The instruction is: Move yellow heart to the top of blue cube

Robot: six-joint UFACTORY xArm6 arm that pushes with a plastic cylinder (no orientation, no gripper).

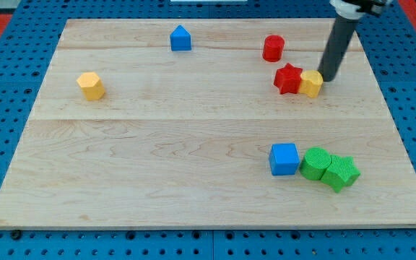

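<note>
The yellow heart (311, 83) lies at the upper right of the board, touching the right side of a red star (288, 79). My tip (328, 77) is right against the heart's right edge, a little above its middle. The blue cube (284, 159) sits at the lower right, well below the heart. The rod rises from the tip toward the view's top right corner.
A green cylinder (314, 163) touches the blue cube's right side, with a green star-like block (340, 173) beside it. A red cylinder (273, 48) stands above the red star. A blue house-shaped block (180, 38) is at top centre. A yellow hexagon (91, 85) is at the left.
</note>
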